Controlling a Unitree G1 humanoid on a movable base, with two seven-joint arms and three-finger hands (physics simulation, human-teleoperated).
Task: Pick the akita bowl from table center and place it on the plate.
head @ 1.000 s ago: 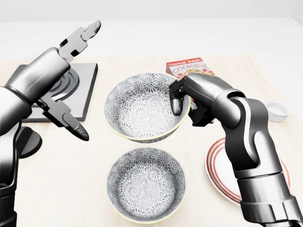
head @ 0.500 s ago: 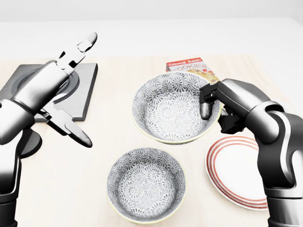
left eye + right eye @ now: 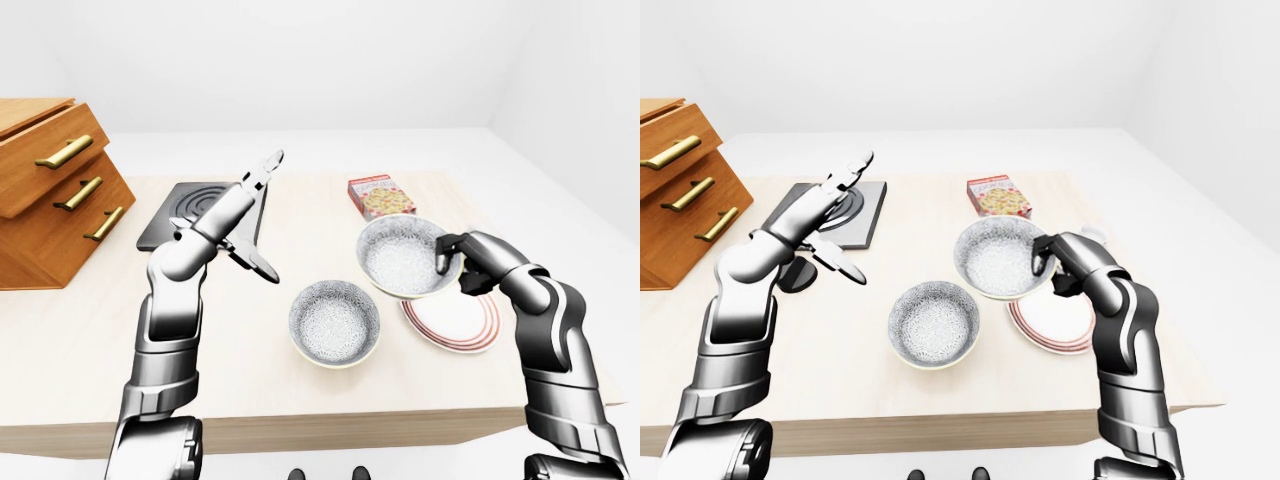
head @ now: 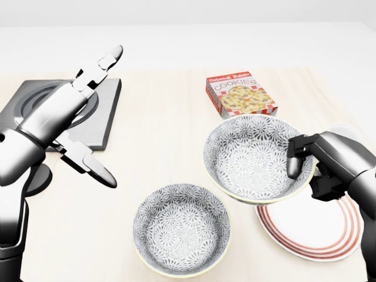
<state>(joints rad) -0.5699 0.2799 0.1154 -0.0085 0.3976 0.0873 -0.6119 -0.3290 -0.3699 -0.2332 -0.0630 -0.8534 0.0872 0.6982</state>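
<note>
Rightward since half a second ago, the right hand (image 4: 324, 160) has carried the akita bowl (image 4: 252, 158) until it hangs over the left edge of the plate (image 4: 320, 238), fingers inside the rim, thumb outside. Stiff, glazed, probably slippery and breakable: that rim pinch suits it. The left hand (image 4: 66, 111) hovers spread open. The box (image 4: 241, 94) reads "COOKIES".

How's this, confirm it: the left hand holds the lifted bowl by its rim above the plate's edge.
Wrong hand: the right hand holds the lifted bowl by its rim above the plate's edge, per the head view. The left hand is open.
</note>
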